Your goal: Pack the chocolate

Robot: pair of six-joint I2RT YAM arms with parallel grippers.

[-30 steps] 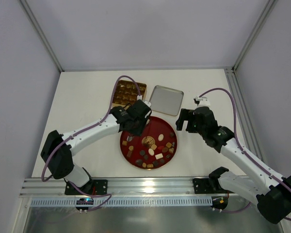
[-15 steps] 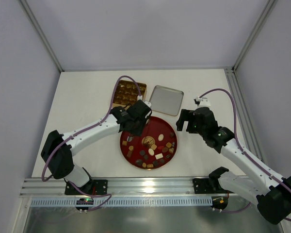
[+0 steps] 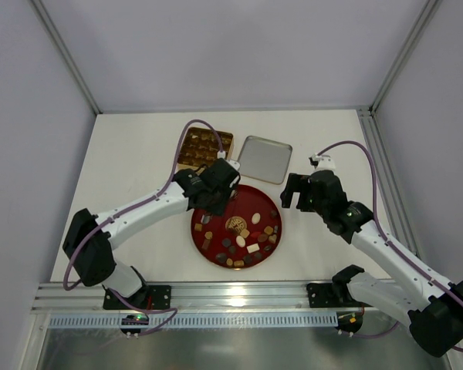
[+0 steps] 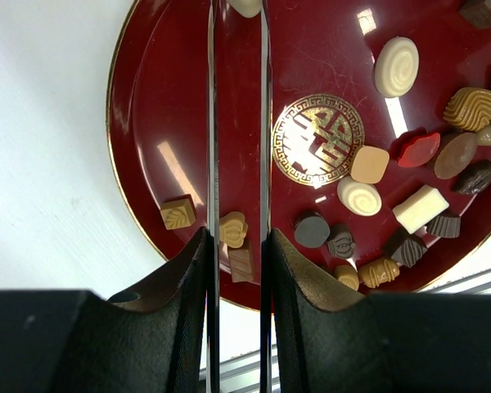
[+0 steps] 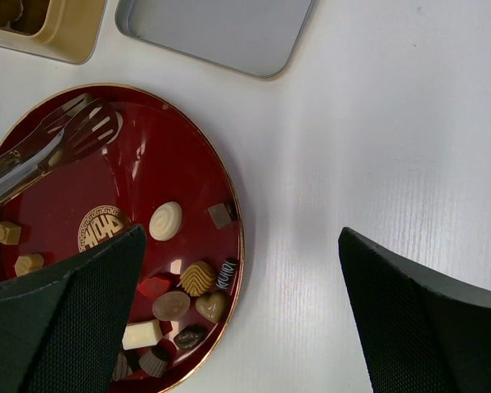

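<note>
Left side: the left gripper (image 4: 237, 246) is over the upper-left rim of the dark-red plate (image 4: 172, 82). It is nearly closed, with its fingers pressed on the two blades of a pair of metal tongs (image 4: 264, 123). The blades run forward between the fingers, squeezed near-parallel with a narrow gap. One cream-white piece (image 4: 247, 5) is pinched at the tongs' slotted tips, above the plate's upper-left part. Cannot tell whether it is clear of the plate surface.

Centre: the plate sits on the white table (image 3: 131, 169). The chocolate (image 4: 397, 65) lies loose on it in dark brown, caramel and cream-white, plus one red piece. Most of it is grouped near and to the right of the gold emblem. Three caramel-brown pieces lie near the left rim, by the blades.

Behind the plate is the gold tin (image 3: 204, 146), uncovered, with its brown compartments empty. Just right of the tin lies the lid (image 3: 265, 159), silver inside facing up.

Right side: the right gripper (image 5: 241, 237) has its jaws wide apart and holds nothing. It hovers over the table just beside the plate's right rim.
</note>
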